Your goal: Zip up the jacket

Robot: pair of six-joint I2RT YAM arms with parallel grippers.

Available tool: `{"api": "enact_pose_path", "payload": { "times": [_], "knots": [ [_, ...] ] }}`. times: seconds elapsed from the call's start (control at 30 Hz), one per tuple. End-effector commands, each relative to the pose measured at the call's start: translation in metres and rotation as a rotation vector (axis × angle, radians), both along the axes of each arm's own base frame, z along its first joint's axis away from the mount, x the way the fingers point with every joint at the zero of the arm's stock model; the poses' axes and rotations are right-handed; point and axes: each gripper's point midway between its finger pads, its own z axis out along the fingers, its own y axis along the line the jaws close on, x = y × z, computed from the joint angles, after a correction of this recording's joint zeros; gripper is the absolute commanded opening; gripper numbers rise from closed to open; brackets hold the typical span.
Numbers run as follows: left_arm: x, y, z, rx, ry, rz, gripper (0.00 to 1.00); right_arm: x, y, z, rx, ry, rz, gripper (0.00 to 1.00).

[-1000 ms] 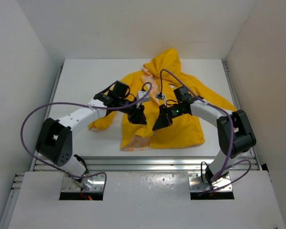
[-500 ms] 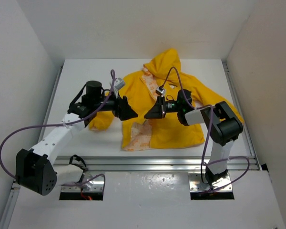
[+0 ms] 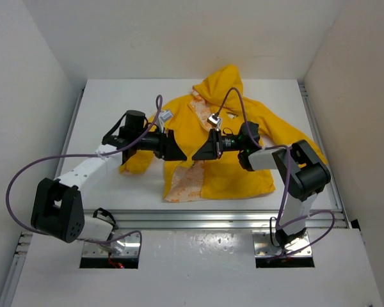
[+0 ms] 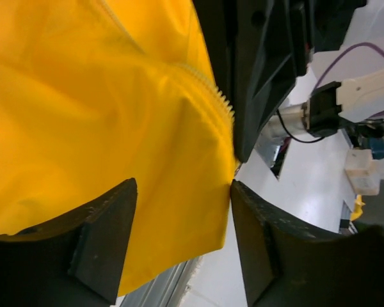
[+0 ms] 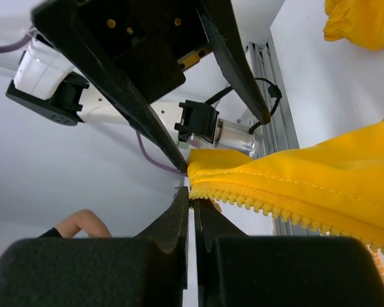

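Right wrist | right tool point(image 5: 191, 195) pinches jacket point(image 5: 333, 185) at its toothed edge

A flat white tabletop point(image 3: 115, 102) with a ribbed metal rail point(image 3: 198, 217) along its near edge carries a bright yellow thin-fabric hooded jacket point(image 3: 243, 179). The jacket lies spread on its back, its hood point(image 3: 224, 80) towards the far edge. One sleeve point(image 3: 288, 135) reaches towards the right edge; the other point(image 3: 136, 163) lies bunched on the left. Near the hem a front panel is turned back (pale orange-and-white patterned lining point(image 3: 182, 182) showing).
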Motion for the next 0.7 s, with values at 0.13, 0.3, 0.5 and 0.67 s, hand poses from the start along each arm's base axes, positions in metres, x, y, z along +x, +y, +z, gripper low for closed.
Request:
{"api": "enact_pose_path", "payload": {
  "times": [0.13, 0.3, 0.5, 0.67],
  "knots": [
    [-0.008, -0.022, 0.036, -0.101, -0.088, -0.142, 0.57, -0.004, 0.001, 0.011, 0.018, -0.134, 0.012, 0.00],
    [-0.019, -0.027, 0.035, -0.114, -0.071, -0.187, 0.57, -0.001, 0.002, 0.009, 0.011, -0.130, 0.015, 0.00],
    [-0.020, -0.021, 0.020, -0.044, -0.083, -0.201, 0.57, 0.000, 0.003, 0.012, 0.008, -0.161, 0.048, 0.00],
    [-0.020, -0.010, 0.001, 0.086, -0.106, -0.268, 0.56, -0.009, 0.000, 0.012, 0.003, -0.191, 0.102, 0.00]
  ]
}}
